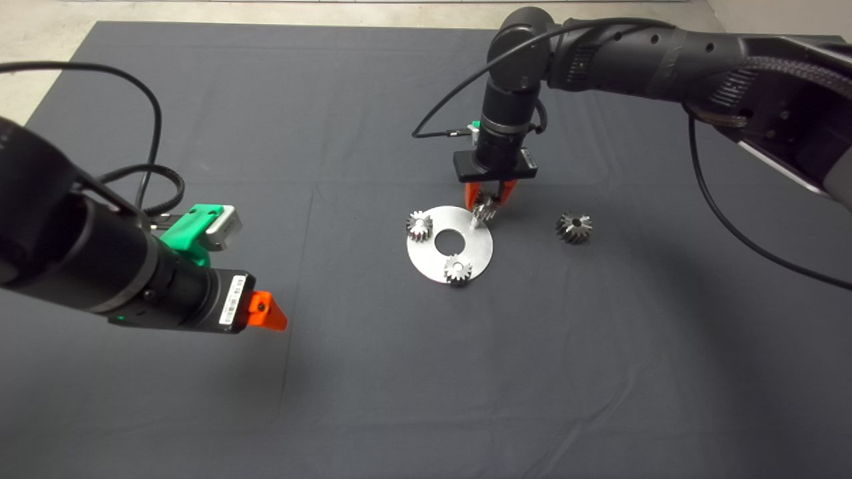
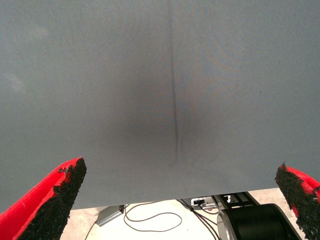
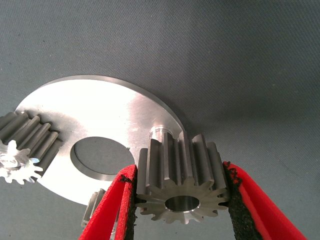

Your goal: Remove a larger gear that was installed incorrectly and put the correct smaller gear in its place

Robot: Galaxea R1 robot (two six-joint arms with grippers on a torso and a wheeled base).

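smaller gear (image 3: 182, 177) claw-held, larger gear (image 1: 574, 227) on mat

Head view: high above, looking down over the whole mat (image 1: 200, 412).
Left wrist: low, facing bare mat.
Right wrist: very close on the round plate (image 3: 100, 115), shared with the head view.

right arm: reaches in, wrist pointing straight down | right tool (image 1: 489, 203): fingers clamped on a load | left arm: low at side | left tool (image 2: 180, 200): fingers spread wide, hovering

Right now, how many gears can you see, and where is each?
4. Two small gears sit on the round steel plate: one at its left edge, one at its near edge. The smaller gear is held in the right end effector. The larger gear lies on the mat.
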